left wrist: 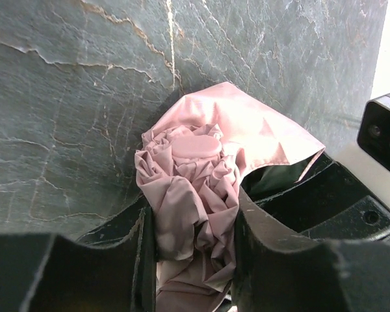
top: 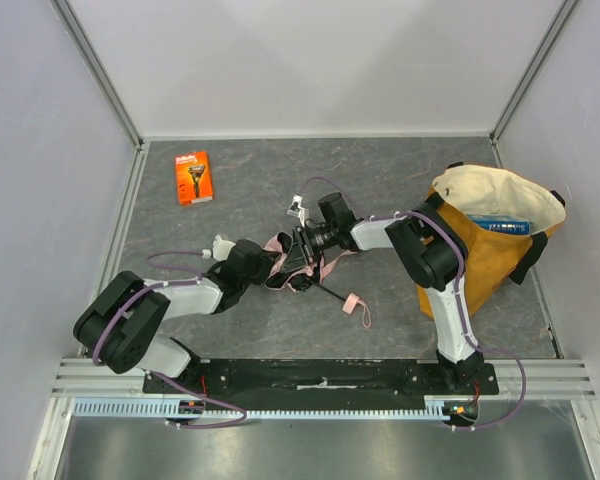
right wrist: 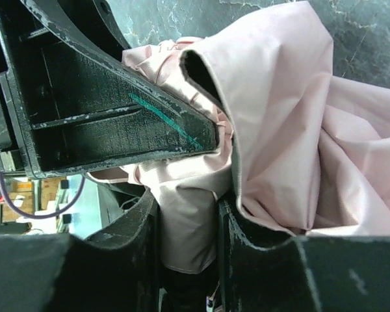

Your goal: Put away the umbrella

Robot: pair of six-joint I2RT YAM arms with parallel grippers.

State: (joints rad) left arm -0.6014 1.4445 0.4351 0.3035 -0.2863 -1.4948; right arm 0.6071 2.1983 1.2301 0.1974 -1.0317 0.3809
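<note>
With the umbrella (left wrist: 195, 195) bunched mid-table, left of the bag (top: 480, 265), I have the left gripper (left wrist: 192, 221) clamped on its fabric and the right gripper opening around it; I judge gathering underway, the next move requiring a coordinated lift rightward to the bag.

Both arms are stretched in and meeting in the middle, out ahead of their bases. The left arm (top: 170, 300) lies low, with its elbow folded back near the base, its forearm running out to the right and its wrist about level. The left gripper (top: 272, 265) has both fingers (left wrist: 142, 253) pressed in on a bunch of the umbrella (left wrist: 195, 162). The right arm (top: 450, 290) rises from its base, bends at the elbow and sends its forearm off to the left. The right gripper (top: 305, 243) angles down and left, its jaws opening around the same pink cloth. The two grippers sit nose to nose, just beside each other.
</note>
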